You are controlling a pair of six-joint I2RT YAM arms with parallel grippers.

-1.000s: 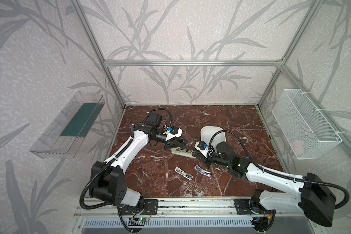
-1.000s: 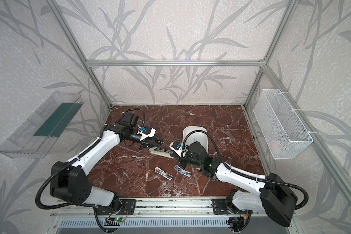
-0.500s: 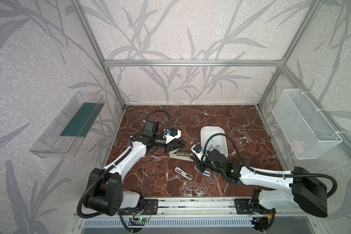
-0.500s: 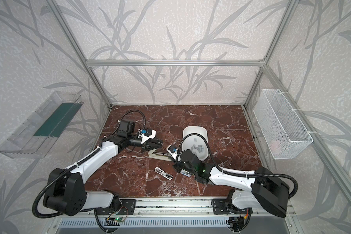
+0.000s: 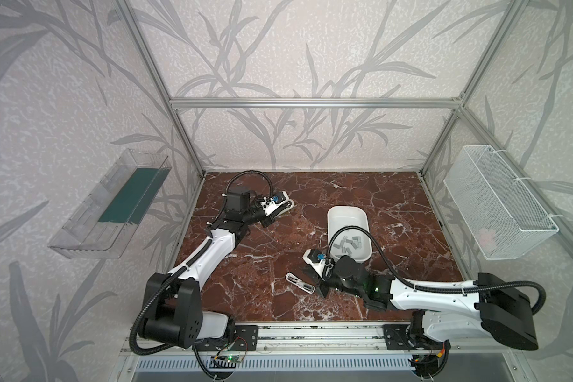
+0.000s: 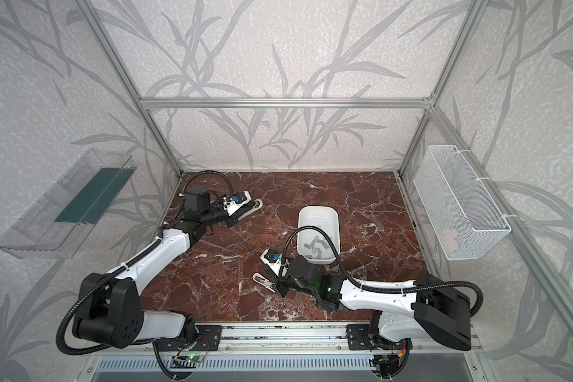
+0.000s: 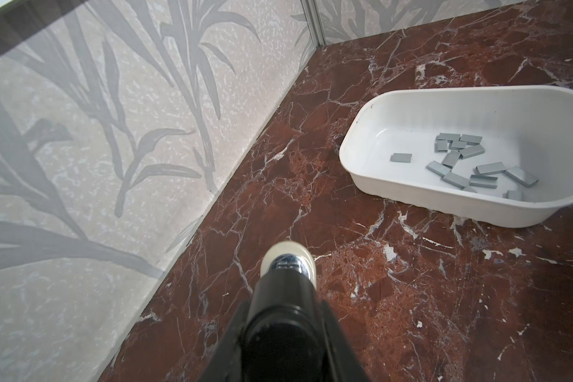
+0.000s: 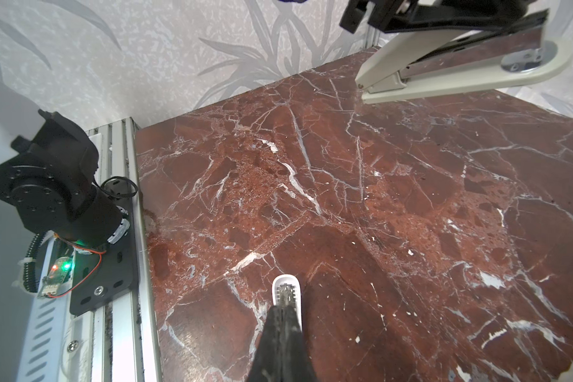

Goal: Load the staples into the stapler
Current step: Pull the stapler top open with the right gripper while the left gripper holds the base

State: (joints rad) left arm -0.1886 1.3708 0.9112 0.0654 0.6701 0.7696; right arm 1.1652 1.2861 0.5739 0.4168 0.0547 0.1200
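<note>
Flat grey metal staple strips (image 5: 346, 244) lie in the white oblong plastic tub (image 5: 348, 220) just above the pinched-together right gripper (image 5: 315, 287), well right of the cream stapler (image 5: 287, 208) clamped in the left gripper (image 5: 273, 213).

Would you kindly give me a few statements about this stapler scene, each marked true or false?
1. The staples lie loose inside the white tray. True.
2. The left gripper holds nothing. False: it is shut on the stapler.
3. The right gripper has its jaws spread wide. False: its jaws are shut together, low over the marble table.
4. A wire basket hangs on the right side of the cell in both top views. True.
</note>
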